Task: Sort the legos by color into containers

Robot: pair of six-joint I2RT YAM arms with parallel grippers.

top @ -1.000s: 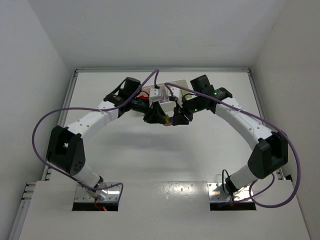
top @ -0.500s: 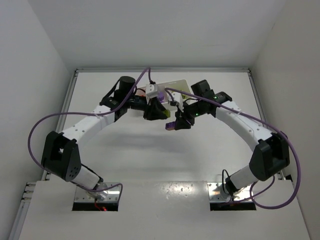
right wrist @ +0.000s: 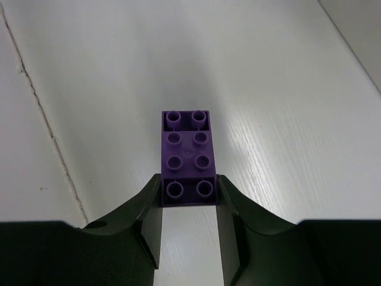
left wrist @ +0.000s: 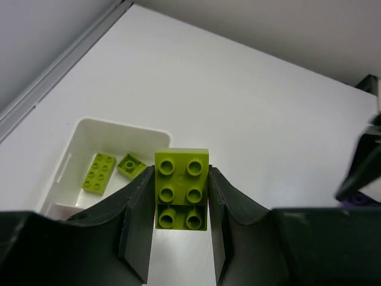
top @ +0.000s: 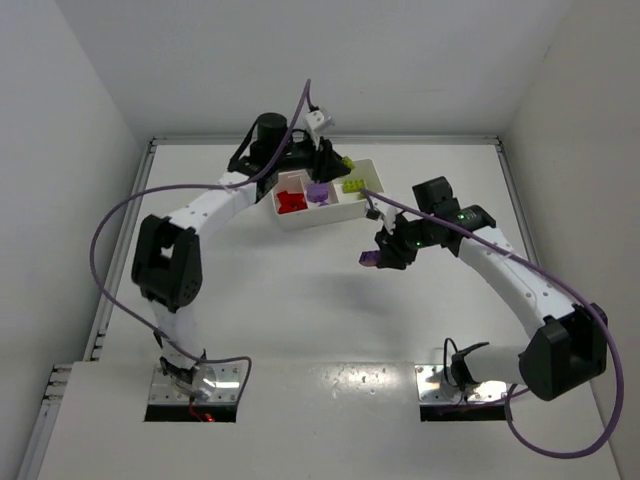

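Observation:
The white tray [top: 370,178] lies at the back of the table, and its three containers hold red legos [top: 291,201], purple legos [top: 320,193] and lime legos [top: 352,184]. My left gripper [top: 338,161] hovers at the tray's far edge, shut on a lime green brick [left wrist: 181,187]. The left wrist view shows this gripper [left wrist: 181,205] beside the green compartment [left wrist: 119,128], where two lime bricks [left wrist: 99,173] lie. My right gripper [top: 377,257] is in front and to the right of the tray, shut on a purple brick [right wrist: 187,156] above bare table [right wrist: 286,107].
White walls close the table at the back and both sides. A raised rail [top: 125,240] runs along the left edge. Purple cables loop off both arms. The right arm's dark wrist [left wrist: 363,173] shows at the right of the left wrist view.
The left arm has swung from the tray's front to its far side, carrying the lime brick. The right arm has drawn back to the right and nearer with the purple brick.

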